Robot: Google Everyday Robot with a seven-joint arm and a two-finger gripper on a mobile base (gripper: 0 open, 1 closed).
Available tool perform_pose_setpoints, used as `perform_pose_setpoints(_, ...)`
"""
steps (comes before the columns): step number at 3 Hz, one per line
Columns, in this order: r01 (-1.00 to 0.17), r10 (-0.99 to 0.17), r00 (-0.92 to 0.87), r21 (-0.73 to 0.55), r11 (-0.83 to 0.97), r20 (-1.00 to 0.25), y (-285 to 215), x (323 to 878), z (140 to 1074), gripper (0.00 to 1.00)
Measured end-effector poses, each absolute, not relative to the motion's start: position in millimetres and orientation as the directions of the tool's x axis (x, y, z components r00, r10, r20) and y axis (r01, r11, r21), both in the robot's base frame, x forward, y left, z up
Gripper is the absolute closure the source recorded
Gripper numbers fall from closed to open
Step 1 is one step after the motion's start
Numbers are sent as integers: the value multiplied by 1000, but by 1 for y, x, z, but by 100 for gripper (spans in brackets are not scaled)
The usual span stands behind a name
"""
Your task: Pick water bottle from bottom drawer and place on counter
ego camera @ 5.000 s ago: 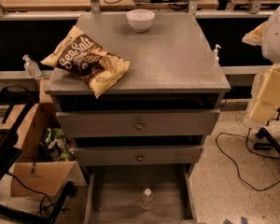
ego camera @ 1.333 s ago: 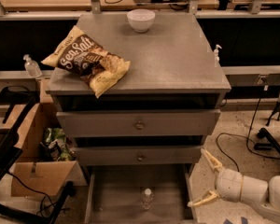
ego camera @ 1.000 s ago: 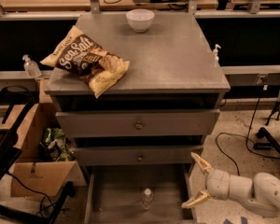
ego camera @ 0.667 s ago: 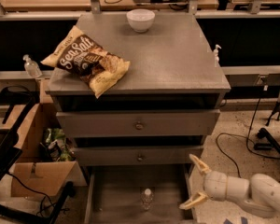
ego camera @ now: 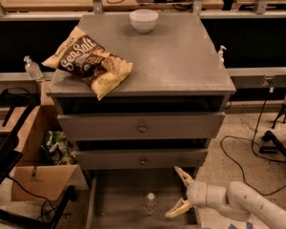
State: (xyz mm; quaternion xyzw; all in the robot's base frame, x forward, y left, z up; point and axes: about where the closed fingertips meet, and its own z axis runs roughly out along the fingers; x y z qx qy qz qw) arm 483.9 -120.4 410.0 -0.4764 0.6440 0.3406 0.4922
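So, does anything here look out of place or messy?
Mostly the Sea Salt chip bag: it lies askew on the counter, one corner hanging over the front edge. A water bottle stands alone in the open bottom drawer, an unusual spot. The open gripper is at the drawer's right side, apart from the bottle.

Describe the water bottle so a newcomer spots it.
Below the counter, the bottom drawer is pulled open. The water bottle stands upright on its floor, beside the open tool. Clear, white-capped, the only item visible there.

Spread hand [ego camera: 172,192] beside water bottle [ego camera: 150,202] — bare bottom drawer [ego camera: 119,200] floor between.
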Motion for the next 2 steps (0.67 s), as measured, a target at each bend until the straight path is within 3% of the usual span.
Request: perform_pose_setpoints(2,-960,-225,-86,21,278,-970,-69,506,299,0)
